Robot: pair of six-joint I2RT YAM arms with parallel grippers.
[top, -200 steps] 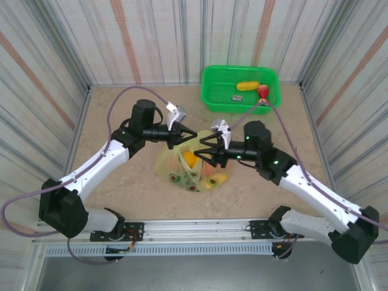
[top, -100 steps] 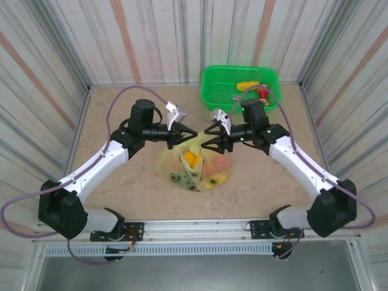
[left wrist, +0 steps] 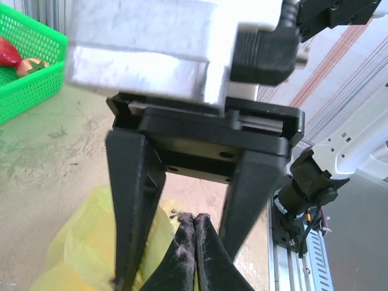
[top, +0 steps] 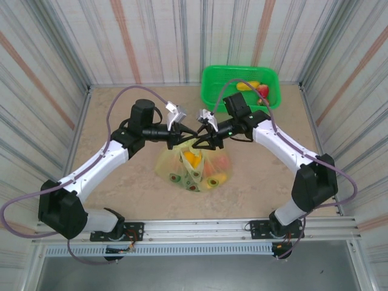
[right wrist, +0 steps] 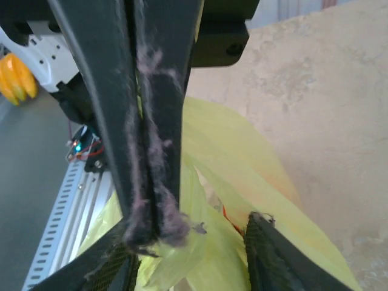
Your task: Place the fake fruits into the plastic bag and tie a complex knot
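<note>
- Top external: plastic bag (top: pixel 182 167) sits mid-table between both arms, its top drawn up to a peak; fake fruits (top: pixel 191 159) show through the film; left gripper (top: pixel 187 138) meets that peak, pinched together; right gripper (top: pixel 200 141) faces it tip to tip; green basket (top: pixel 212 100) stands at the back, holding a banana (top: pixel 248 85) and a red piece (top: pixel 262 90)
- Left wrist: its own fingers (left wrist: pixel 185 254) are pressed flat together; the right arm's fingers (left wrist: pixel 136 200) stand parted, one each side of them, holding nothing; yellow bag film lies below
- Right wrist: its fingertips (right wrist: pixel 273 260) are spread apart over the bag; the left arm's closed fingers (right wrist: pixel 148 151) come down between them, yellow film caught at their tips
</note>
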